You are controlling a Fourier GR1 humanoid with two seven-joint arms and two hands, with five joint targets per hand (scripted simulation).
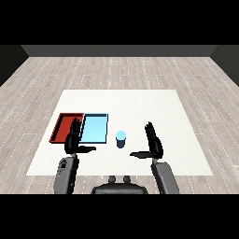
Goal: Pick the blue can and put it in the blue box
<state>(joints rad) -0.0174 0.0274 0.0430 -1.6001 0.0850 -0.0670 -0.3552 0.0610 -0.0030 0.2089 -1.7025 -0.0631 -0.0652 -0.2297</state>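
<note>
My right hand (pixel 153 140), fingers straight, nears the blue can (pixel 121 138); I should curl round its middle, keeping it upright.

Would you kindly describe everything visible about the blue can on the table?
The blue can is a small, plain cylinder with a pale blue top and a darker blue side. It stands upright on the white table, just right of the light blue tray and apart from it. It sits between the left hand and the right hand; neither touches it.
</note>
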